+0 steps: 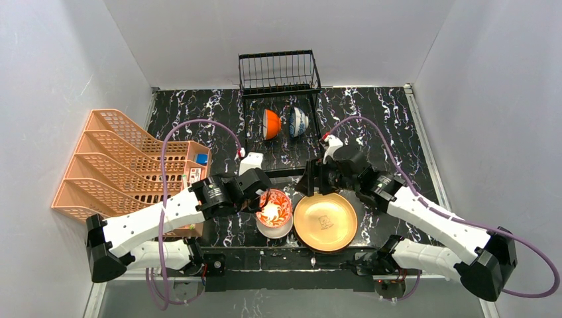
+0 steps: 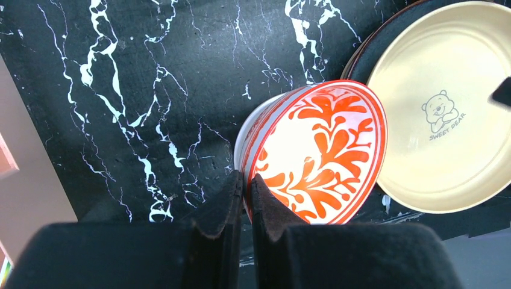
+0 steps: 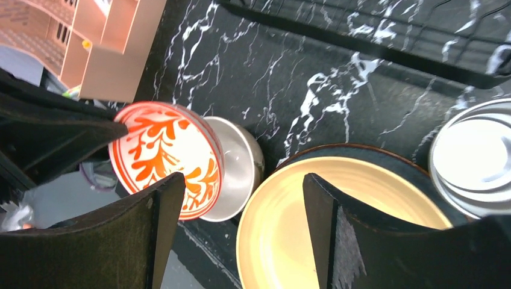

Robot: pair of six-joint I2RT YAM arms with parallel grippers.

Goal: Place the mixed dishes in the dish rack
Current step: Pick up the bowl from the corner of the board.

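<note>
My left gripper is shut on the rim of a red floral bowl, holding it tilted just above a pale bowl. Beside them lies a large yellow plate with a bear print, resting on a darker plate. My right gripper hangs open over the yellow plate's far edge, with nothing between its fingers; the red floral bowl is just to its left. The black wire dish rack stands at the back, with an orange bowl and a blue-patterned bowl on edge in its lower tier.
An orange plastic lattice rack fills the left side, close to my left arm. A pale round dish sits at the right edge of the right wrist view. White walls enclose the black marbled table.
</note>
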